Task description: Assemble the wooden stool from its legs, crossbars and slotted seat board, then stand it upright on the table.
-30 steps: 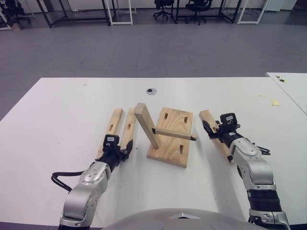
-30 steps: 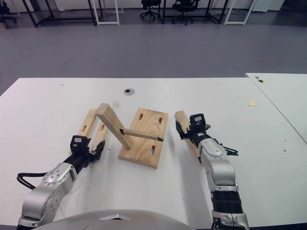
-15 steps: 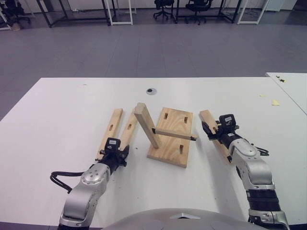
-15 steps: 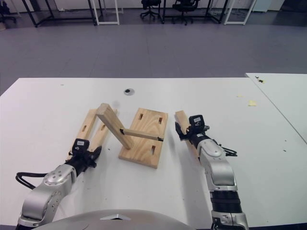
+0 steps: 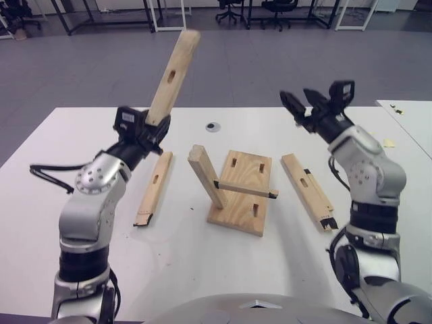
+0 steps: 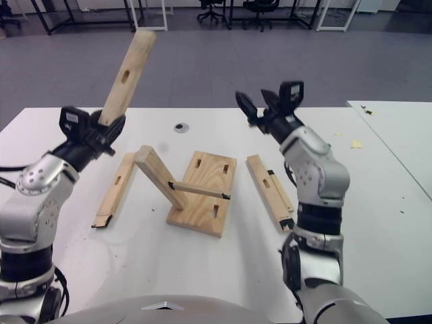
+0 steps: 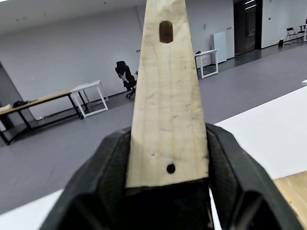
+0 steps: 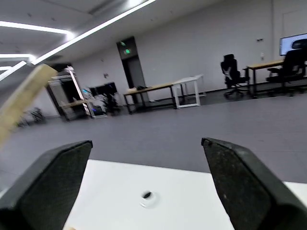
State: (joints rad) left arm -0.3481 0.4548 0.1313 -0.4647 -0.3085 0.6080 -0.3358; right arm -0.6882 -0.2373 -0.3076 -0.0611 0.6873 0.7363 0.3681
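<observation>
My left gripper [image 5: 152, 128] is raised above the table's left side, shut on the lower end of a slotted wooden leg [image 5: 173, 75] that points up and away; the same leg [image 7: 167, 96] sits between its fingers [image 7: 103, 167]. My right gripper [image 5: 305, 108] hangs open and empty high over the table's right part, its fingers [image 8: 53, 191] spread wide. The slotted seat board [image 5: 251, 169] lies flat mid-table, with a tilted leg [image 5: 206, 177] and a crossbar [image 5: 244, 190] standing on it. One leg [image 5: 153, 187] lies left of the board, another [image 5: 307, 191] right of it.
A small round grommet [image 5: 214, 127] sits in the white table [image 5: 81, 155] behind the board. A second table [image 5: 412, 121] stands to the right. Beyond the far edge lies open floor with desks and chairs.
My left gripper has lifted one of the two left legs off the table and swung it up high. My right gripper has risen from the right leg, which stays on the table.
</observation>
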